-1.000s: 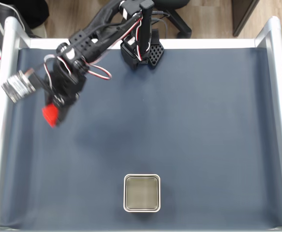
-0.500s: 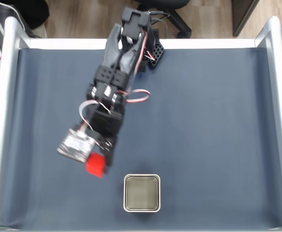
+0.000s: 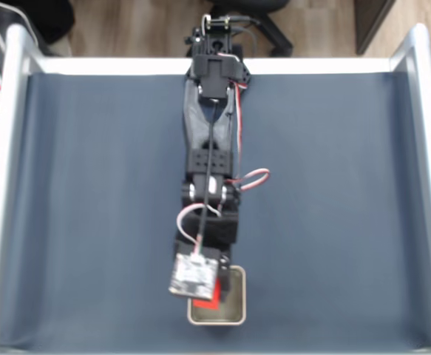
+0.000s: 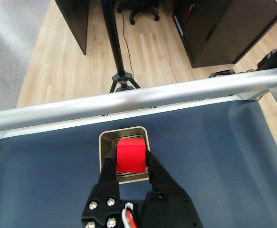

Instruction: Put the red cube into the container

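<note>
Since the earlier frames, the arm has been swung from the far left part of the mat across to the centre line and stretched out toward the near edge, so that the gripper (image 4: 131, 161) is now positioned over the container (image 3: 233, 316). The red cube (image 4: 130, 154) has been carried along with it. In the wrist view, the cube is seen clamped between the two black jaws, which are closed against its left and right faces. The cube is held above the container's interior, with the silver rim visible around it. In the fixed view, only a corner of the red cube (image 3: 209, 302) is exposed beneath the wrist camera board, over the left half of the container.

The transport phase is judged to be essentially complete. The cube is not yet resting in the container; contact with the grey floor cannot be confirmed from either view. The remaining step is judged to be release, possibly preceded by a slight lowering.

A leftward offset is noted in the fixed view. If the cube is released from too great a height, it may strike the rim and bounce onto the blue mat (image 3: 333, 207).
</note>
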You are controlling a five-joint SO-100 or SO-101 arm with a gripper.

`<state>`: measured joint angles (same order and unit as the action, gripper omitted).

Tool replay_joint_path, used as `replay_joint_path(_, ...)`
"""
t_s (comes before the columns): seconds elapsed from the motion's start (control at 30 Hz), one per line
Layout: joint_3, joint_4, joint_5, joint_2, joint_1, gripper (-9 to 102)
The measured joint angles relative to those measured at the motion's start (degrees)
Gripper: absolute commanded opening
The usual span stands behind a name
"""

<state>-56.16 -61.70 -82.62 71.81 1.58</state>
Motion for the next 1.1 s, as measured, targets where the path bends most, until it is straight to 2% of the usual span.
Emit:
replay_joint_path(0.9,0.7,3.43,-1.23,-6.42,2.02,0)
replay_joint_path(1.1,0.7,3.43,-1.23,-6.42,1.49,3)
